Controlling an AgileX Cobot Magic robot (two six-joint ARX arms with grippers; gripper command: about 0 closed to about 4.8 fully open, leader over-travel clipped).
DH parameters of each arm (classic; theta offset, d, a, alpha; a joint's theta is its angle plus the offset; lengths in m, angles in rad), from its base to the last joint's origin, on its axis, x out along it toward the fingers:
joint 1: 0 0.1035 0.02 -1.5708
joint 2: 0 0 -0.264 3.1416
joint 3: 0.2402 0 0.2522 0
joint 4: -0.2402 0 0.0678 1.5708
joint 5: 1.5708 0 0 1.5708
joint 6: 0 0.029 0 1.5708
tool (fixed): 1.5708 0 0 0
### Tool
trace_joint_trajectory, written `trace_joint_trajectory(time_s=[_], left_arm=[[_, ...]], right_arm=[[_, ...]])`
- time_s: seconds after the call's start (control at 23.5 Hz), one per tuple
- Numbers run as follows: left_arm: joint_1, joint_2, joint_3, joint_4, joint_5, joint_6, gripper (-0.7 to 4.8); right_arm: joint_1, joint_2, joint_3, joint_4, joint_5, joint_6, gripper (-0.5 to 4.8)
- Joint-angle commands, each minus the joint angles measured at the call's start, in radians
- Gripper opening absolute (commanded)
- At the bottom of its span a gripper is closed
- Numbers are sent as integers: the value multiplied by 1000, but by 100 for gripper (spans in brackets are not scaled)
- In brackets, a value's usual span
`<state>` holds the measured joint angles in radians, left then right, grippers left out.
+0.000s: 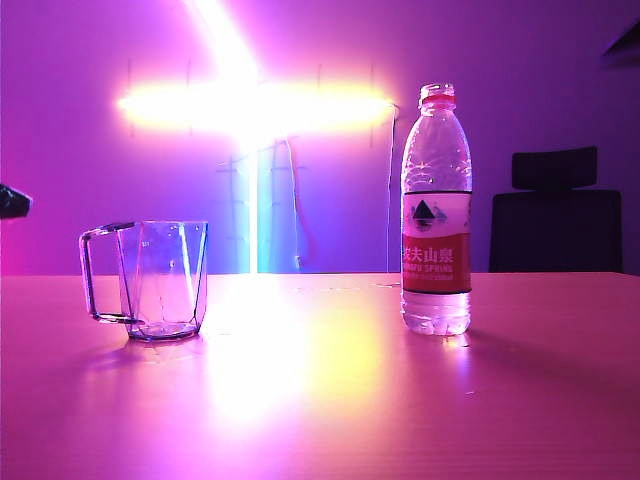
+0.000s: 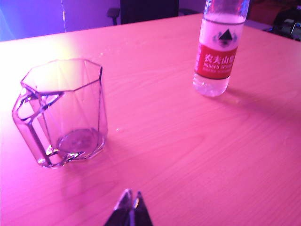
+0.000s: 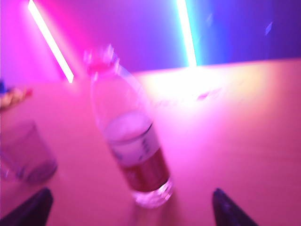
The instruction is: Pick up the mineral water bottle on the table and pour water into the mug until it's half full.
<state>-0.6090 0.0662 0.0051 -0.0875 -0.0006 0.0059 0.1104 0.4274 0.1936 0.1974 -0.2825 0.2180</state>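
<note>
Nothing is done yet: your mug (image 1: pixel 160 280) sits empty on the counter (image 1: pixel 320 400), bottle (image 1: pixel 436 210) untouched. Left pincer (image 2: pixel 130 203) together; right pincer (image 3: pixel 131 207) apart, facing the bottle.

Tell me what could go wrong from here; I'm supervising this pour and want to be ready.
1. The mineral water bottle is tall on a narrow base; the right gripper, jaws wide either side, could tip it if it closes off-centre.
2. The mug is empty and unheld, so a bump could slide it; the left gripper, jaws shut, sits apart from it.
3. The bottle looks uncapped, so tilting may spill.
</note>
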Motion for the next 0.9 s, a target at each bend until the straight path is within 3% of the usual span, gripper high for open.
trace_joint_trajectory(time_s=[0.04,0.17,0.43,0.9], left_arm=[[-1,1,4,14,2,-3,-2],[-1,2,4,14,2,-3,-2],[-1,1,4,14,2,-3,-2],[-1,1,4,14,1,-3,-2]], right_arm=[[119,276,4,235,-8,-150,479],[180,518,4,414,28,-194,479],[184,983,52,874,14,-192,479],[184,1323,293,964,-23,-192,479]])
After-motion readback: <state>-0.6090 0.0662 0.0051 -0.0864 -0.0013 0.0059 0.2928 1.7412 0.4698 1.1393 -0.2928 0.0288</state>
